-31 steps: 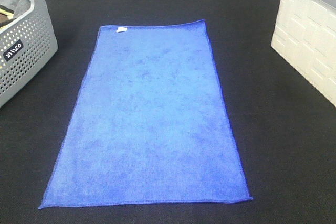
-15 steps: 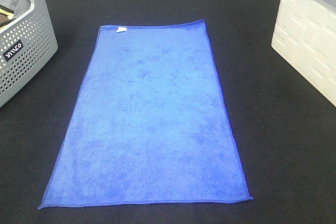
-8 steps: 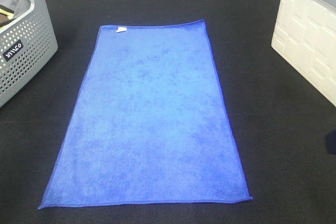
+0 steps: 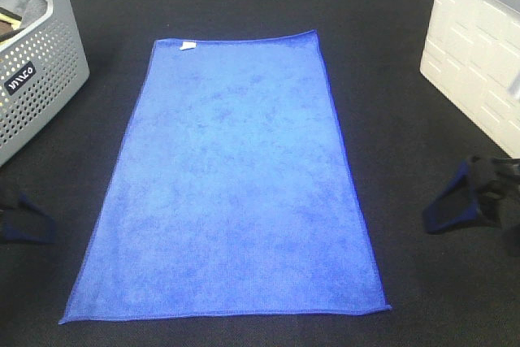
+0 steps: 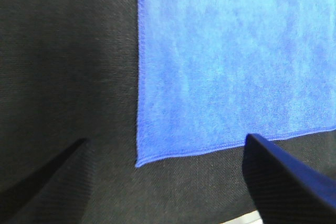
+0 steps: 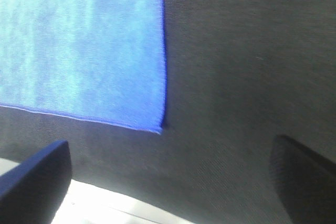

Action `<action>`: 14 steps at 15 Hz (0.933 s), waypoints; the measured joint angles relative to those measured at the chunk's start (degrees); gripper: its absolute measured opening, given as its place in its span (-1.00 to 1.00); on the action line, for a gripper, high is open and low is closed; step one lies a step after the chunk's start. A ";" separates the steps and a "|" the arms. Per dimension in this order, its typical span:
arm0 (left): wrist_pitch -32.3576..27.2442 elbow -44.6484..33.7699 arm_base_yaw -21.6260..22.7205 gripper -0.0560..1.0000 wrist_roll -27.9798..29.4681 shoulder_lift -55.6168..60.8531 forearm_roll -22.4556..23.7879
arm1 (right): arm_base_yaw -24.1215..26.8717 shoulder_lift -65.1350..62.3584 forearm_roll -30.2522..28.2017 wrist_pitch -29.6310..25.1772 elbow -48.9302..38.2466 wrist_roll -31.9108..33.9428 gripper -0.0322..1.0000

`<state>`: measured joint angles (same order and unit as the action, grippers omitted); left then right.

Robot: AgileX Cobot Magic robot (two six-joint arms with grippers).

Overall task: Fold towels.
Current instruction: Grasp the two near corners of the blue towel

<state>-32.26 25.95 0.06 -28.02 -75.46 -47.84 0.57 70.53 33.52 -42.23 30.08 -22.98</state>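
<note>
The bright royal-blue rectangular microfibre towel [image 4: 231, 176] lies flat and fully spread in the middle of the black cloth-covered worktop [image 4: 390, 79]. Its small white tag [image 4: 188, 45] is at the far edge, and no fold is made yet. The left hand [image 5: 166, 140] and the right hand [image 6: 169, 142] are just beside the long edges towards the near end, both with fingers spread wide and grasping nothing. In my judgement the step in hand is to take the two near corners. Each hand should descend over its own corner, the near left corner [image 5: 137, 163] and the near right corner [image 6: 160, 129], and pinch only the hem, not the black cloth below. Both should then lift together at the same height and carry the near edge to the far edge, so that the hems meet straight. The grey perforated plastic basket [image 4: 41, 79] stands well apart at the far left.
</note>
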 joint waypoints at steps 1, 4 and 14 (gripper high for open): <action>0.80 0.06 0.00 0.50 -7.85 -5.79 -6.70 | 0.00 4.81 4.47 1.72 0.00 -4.70 0.92; 1.32 0.17 0.00 0.50 -23.38 -15.87 -21.20 | 0.00 14.21 14.15 4.07 0.06 -14.27 0.92; -3.44 2.52 0.00 0.48 -51.05 -30.83 -45.49 | -6.76 33.40 37.01 8.65 0.97 -35.87 0.65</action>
<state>-35.70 28.48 0.06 -79.07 -106.28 -93.33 -6.19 103.93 70.53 -33.58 31.05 -58.84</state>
